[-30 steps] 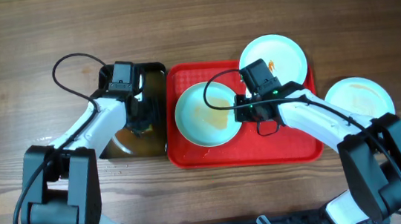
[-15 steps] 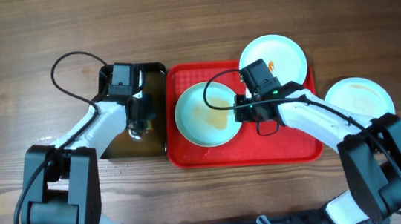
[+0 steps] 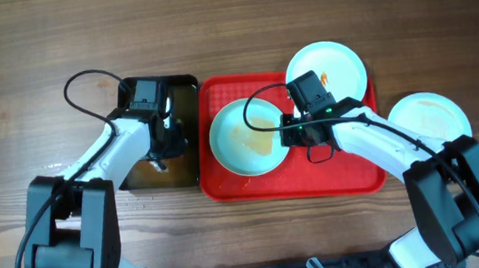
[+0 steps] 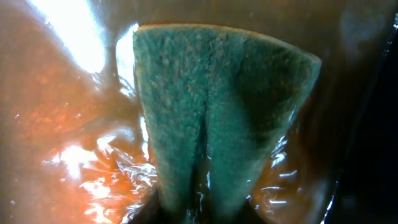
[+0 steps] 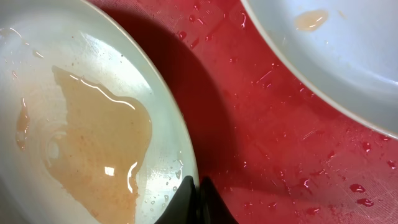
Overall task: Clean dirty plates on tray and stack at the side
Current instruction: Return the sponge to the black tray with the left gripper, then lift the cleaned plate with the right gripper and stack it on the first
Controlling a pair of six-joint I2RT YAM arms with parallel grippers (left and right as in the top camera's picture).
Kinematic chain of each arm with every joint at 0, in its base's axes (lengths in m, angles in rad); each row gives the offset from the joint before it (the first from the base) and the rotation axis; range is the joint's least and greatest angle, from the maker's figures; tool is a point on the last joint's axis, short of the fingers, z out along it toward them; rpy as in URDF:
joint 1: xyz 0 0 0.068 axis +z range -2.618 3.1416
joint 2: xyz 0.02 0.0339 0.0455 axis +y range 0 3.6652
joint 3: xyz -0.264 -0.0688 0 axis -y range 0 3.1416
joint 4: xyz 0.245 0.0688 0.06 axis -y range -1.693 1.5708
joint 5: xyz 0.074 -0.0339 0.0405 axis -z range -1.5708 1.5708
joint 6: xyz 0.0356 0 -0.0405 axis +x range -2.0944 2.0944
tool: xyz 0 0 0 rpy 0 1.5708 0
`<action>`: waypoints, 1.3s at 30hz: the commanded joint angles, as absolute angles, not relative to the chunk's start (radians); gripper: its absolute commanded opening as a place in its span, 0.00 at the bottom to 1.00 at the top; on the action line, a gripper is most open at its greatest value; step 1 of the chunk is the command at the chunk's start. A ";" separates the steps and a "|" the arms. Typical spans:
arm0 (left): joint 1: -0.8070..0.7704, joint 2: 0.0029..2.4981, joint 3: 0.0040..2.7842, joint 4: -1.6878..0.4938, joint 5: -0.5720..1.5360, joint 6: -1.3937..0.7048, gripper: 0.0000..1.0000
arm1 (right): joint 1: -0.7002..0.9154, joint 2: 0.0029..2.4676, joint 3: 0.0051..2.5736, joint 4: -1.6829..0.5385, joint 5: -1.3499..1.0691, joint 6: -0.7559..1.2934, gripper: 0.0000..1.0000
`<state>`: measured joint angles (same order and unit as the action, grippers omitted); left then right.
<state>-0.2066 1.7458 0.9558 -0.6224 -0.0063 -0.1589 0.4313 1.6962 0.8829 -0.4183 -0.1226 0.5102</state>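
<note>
In the black tub [image 3: 183, 91] of brown water, my left gripper [image 3: 163, 147] is shut on a green sponge [image 4: 217, 106]. The sponge is pinched and folded at its lower end between the jaws [image 4: 202, 211]. On the red tray [image 3: 315, 175] lies a plate [image 3: 247, 137] holding a puddle of brownish water [image 5: 93, 137]. My right gripper [image 3: 285, 134] is shut on this plate's right rim [image 5: 198, 190]. A second plate [image 3: 325, 70] with a small orange smear sits at the tray's far right corner. A third plate [image 3: 429, 118] rests on the table, right of the tray.
The tub stands directly against the tray's left side. Water drops speckle the tray floor [image 5: 267, 143] between the two plates. Each arm's cable loops above it, the right one [image 3: 258, 96] over the held plate. Bare wooden table [image 3: 25, 49] surrounds everything.
My left gripper has closed on the sponge in the tub and shifted slightly within it. The right arm and the plates have not moved.
</note>
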 commanded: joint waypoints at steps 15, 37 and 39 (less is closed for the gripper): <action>-0.205 1.633 0.981 -0.735 0.011 -0.252 0.64 | 0.432 1.711 0.870 -0.424 -0.136 0.497 0.16; -0.205 1.633 0.981 -0.726 0.010 -0.255 0.68 | 0.482 1.287 0.870 -0.509 0.410 0.240 0.04; -0.205 1.633 0.981 -0.726 0.010 -0.255 0.68 | 0.539 1.283 0.870 -0.502 0.557 0.102 0.04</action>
